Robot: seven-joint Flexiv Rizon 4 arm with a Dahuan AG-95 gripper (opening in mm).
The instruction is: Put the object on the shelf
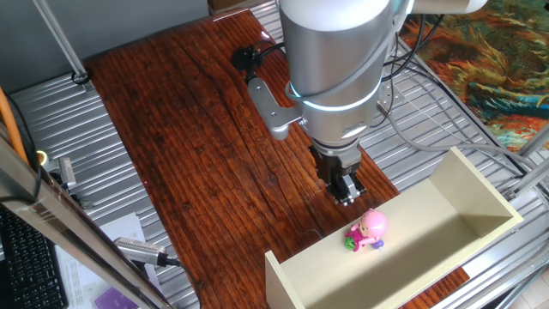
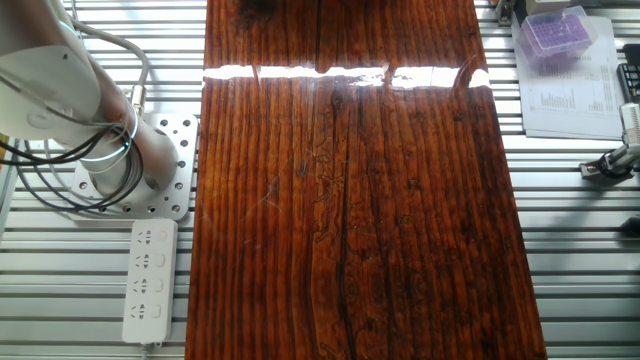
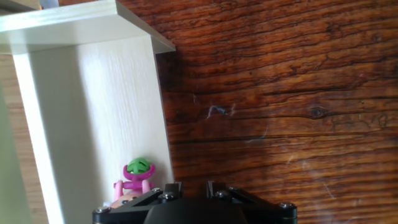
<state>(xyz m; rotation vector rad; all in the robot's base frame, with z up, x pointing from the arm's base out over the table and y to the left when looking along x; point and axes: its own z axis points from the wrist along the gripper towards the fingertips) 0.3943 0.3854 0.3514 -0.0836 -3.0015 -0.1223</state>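
we note the toy figure point(image 1: 367, 232) lying on its side on the top panel of the shelf point(image 1: 480, 202), near that panel's edge on the arm's side. its round pink head points toward the far end of the shelf, the green and purple bits toward the near corner, so its long axis runs roughly along the panel's length. in the hand view the toy figure point(image 3: 135, 179) shows green cap uppermost, purple body below it, partly hidden by the hand's housing at the bottom of the frame; it sits on the pale shelf point(image 3: 99, 112) close to the edge where the panel meets the dark wood.

the gripper point(image 1: 347, 190) hangs just beside the toy over the counter point(image 1: 197, 154), apart from it, nothing between the jaws. we see the jaws close together in the one fixed view, a narrow gap at most; we cannot tell if they meet.

the other fixed view shows only the counter point(image 2: 350, 200), the arm's base point(image 2: 100, 150), a white power strip point(image 2: 148, 280) and a sheet of paper point(image 2: 570, 95) with a purple box point(image 2: 553, 27) on it; shelf and toy lie outside it.
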